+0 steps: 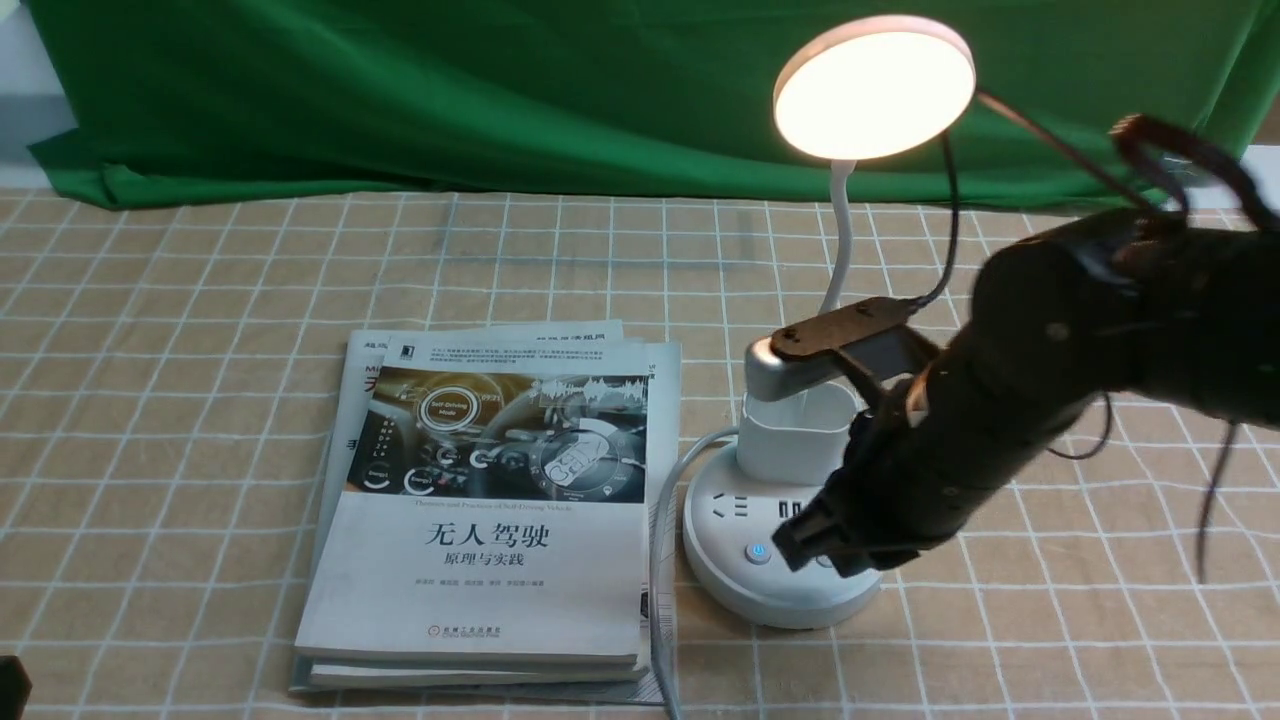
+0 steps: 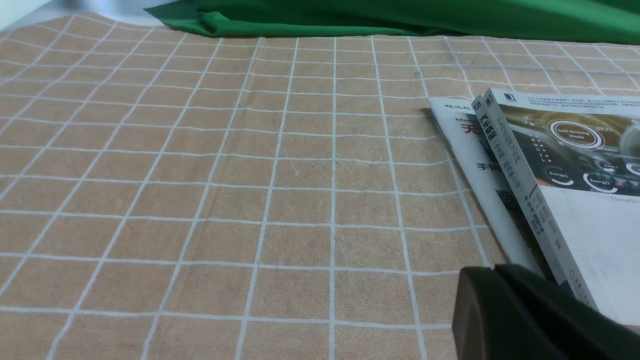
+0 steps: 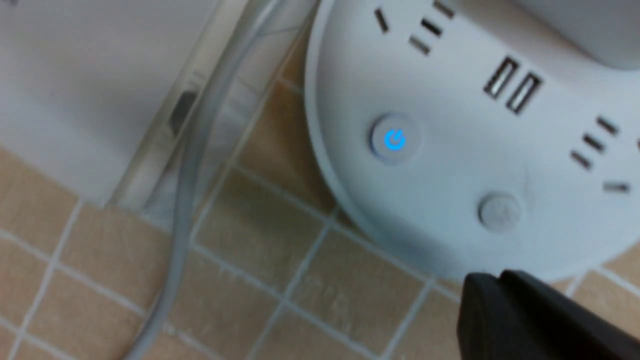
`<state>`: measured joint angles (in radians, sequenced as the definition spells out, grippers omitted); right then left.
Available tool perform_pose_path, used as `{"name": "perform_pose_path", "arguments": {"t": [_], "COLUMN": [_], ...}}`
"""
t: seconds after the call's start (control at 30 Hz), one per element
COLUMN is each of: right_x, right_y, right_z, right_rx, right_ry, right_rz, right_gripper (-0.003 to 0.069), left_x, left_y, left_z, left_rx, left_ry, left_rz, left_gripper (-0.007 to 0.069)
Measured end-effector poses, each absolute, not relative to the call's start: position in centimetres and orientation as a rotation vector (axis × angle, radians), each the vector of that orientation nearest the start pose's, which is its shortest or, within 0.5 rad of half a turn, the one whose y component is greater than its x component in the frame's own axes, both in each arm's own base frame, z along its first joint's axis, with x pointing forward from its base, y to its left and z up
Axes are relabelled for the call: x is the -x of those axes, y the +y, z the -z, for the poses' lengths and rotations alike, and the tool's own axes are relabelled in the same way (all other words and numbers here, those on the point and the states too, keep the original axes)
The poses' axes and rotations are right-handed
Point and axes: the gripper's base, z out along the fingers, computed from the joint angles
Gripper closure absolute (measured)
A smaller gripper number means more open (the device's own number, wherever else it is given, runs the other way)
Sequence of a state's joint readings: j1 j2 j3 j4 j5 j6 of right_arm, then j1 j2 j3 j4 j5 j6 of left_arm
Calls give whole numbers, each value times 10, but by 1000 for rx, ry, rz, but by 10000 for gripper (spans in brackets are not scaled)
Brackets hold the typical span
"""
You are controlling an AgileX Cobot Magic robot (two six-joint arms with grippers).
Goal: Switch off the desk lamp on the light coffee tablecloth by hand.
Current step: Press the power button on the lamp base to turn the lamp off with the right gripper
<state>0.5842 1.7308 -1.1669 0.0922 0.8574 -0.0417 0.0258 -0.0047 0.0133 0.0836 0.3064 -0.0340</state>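
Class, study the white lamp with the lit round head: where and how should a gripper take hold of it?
Probably best: pinch the thin pale upright neck from the robot's left. It is slim, while the glowing disc head is broad and the right arm crowds the other side.

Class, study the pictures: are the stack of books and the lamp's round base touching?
Apart: the right wrist view shows tan cloth between the books and the base.
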Motion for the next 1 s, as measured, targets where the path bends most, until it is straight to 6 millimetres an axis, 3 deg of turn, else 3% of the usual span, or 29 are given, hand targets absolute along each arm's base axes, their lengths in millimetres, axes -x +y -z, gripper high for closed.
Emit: {"name": "perform_pose_path", "arguments": {"t": [0.27, 0.57, 0.83, 1.0], "right_x": [-297, -304, -303, -298], "right_y": [197, 201, 201, 197], "right_z": [-204, -180, -185, -208], "right_rx": [799, 820, 806, 803], "right_ry": [2816, 2874, 2864, 2803], "right_rz": [-202, -179, -202, -210], "right_gripper": [625, 624, 623, 619], "left_x": [-54, -54, -54, -54], "left_y": [4, 4, 4, 4], "left_z": [-181, -181, -181, -181], "left_rx": [0, 0, 0, 0], "left_ry": [1798, 1798, 1798, 1798], "left_rz": [-74, -74, -75, -75], "left_gripper": [620, 620, 620, 620]}}
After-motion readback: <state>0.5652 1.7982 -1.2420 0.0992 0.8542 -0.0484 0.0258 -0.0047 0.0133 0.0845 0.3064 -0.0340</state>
